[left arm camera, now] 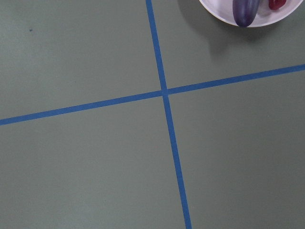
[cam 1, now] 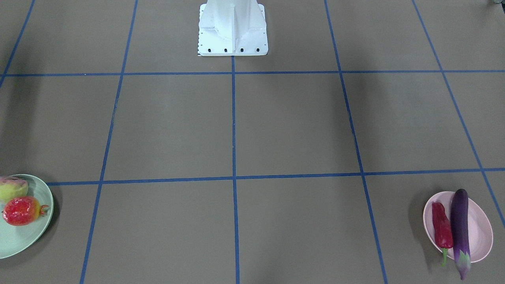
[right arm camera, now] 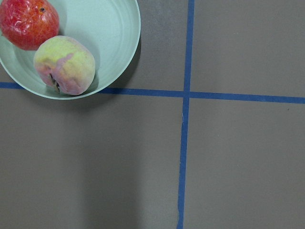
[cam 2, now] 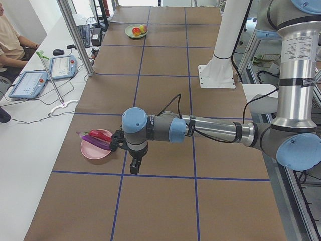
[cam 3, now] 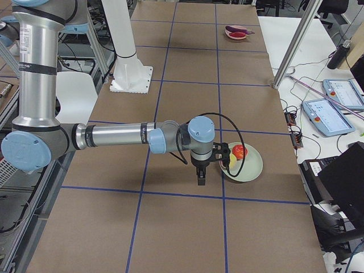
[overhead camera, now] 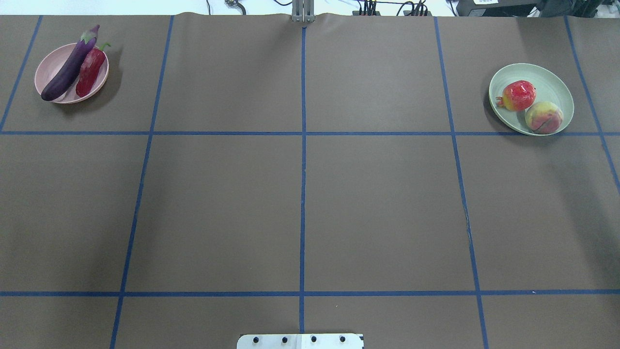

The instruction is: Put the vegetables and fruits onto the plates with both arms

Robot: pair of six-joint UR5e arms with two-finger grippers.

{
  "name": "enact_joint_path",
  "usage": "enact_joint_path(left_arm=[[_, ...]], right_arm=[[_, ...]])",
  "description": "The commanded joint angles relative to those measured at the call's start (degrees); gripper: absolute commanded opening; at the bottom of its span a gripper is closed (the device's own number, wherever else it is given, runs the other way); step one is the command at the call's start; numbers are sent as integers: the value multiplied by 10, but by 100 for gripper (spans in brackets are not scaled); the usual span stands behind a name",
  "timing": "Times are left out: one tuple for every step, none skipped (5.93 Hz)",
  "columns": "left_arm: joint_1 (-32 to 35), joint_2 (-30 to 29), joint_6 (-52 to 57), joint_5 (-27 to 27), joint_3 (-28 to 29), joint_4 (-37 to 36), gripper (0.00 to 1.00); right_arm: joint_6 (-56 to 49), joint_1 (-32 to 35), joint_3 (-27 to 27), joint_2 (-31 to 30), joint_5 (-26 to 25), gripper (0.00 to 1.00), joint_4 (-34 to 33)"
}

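Observation:
The purple eggplant [overhead camera: 68,72] and the red chili [overhead camera: 90,72] lie side by side on the pink plate [overhead camera: 48,63] at the far left. The pomegranate [overhead camera: 519,95] and the peach [overhead camera: 544,117] sit on the mint green plate [overhead camera: 557,87] at the far right. My left gripper [cam 2: 134,165] shows only in the exterior left view, hovering above the table beside the pink plate [cam 2: 93,152]. My right gripper [cam 3: 200,177] shows only in the exterior right view, beside the green plate [cam 3: 250,170]. I cannot tell whether either gripper is open or shut.
The brown table is marked with a blue tape grid [overhead camera: 302,133]. The white pedestal base [cam 1: 232,29] stands at the robot's edge. An operator [cam 2: 10,40] sits at a side desk with tablets [cam 2: 62,65] and cables.

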State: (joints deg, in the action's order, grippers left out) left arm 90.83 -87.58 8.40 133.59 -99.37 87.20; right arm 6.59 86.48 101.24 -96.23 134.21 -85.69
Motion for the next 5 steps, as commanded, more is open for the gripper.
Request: enact_joint_path(left_arm=[[2, 4, 0, -4, 5, 12, 100], [2, 7, 1, 2, 1, 14, 100], [2, 12, 4, 13, -15, 16, 100], [3, 14, 4, 13, -27, 14, 100], [3, 14, 4, 12, -24, 15, 100]], right_arm=[[0, 0, -2, -3, 4, 100, 0], [6, -1, 0, -3, 7, 100, 0], [4, -3, 0, -1, 5, 100, 0], [5, -6, -1, 0, 5, 100, 0], [8, -7, -1, 2, 5, 100, 0]])
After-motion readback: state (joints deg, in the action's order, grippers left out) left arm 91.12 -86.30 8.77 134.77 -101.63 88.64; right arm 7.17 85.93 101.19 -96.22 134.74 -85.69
